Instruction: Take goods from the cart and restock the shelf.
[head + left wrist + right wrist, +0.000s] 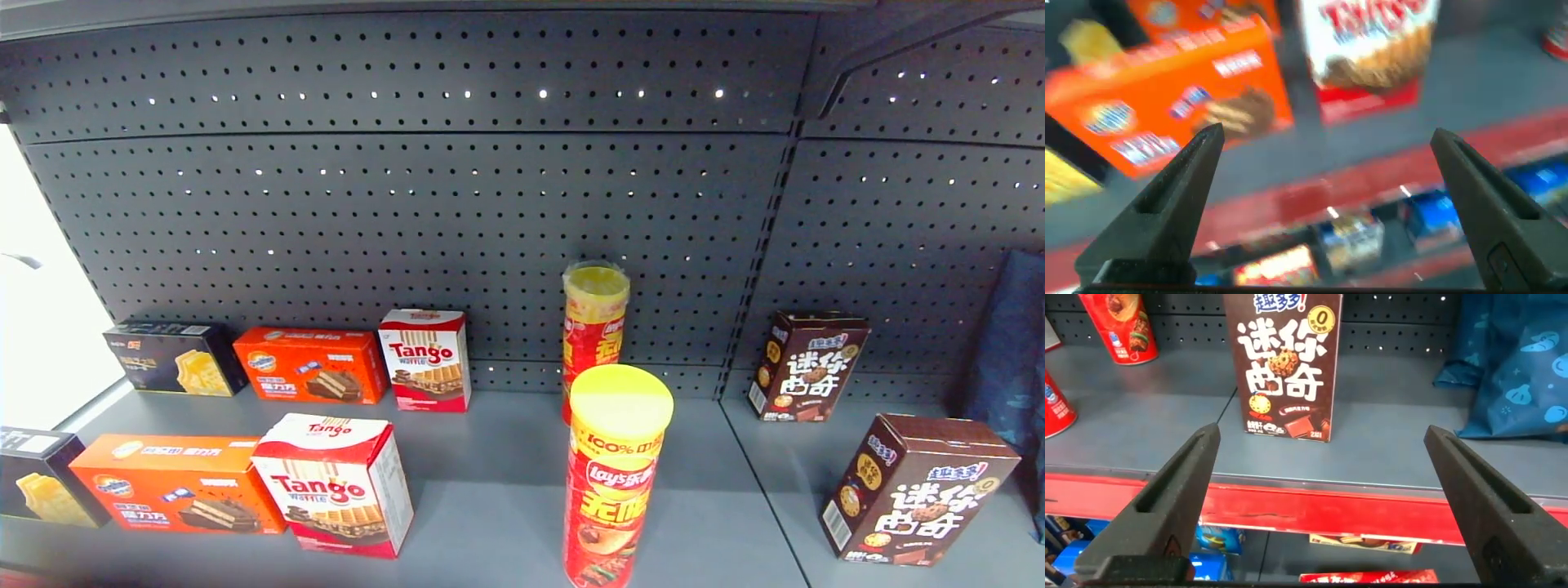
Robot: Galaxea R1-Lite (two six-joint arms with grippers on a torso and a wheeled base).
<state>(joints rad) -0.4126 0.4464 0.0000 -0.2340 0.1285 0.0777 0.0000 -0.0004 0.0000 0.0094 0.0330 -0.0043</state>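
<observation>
Now my left gripper is spread and empty before the orange box. My right gripper, likewise spread, faces the brown box. Goods line the shelf. Next, I judge, comes fetching from the cart.

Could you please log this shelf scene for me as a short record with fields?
Shelf: grey metal shelf board
Left rows: black cardboard boxes, orange cardboard boxes, red-and-white wafer boxes; one behind, one in front
Middle: two upright red chip cans with yellow lids
Right: two upright brown cookie boxes; blue bag
Grippers: left gripper open, empty; right gripper open, empty
</observation>
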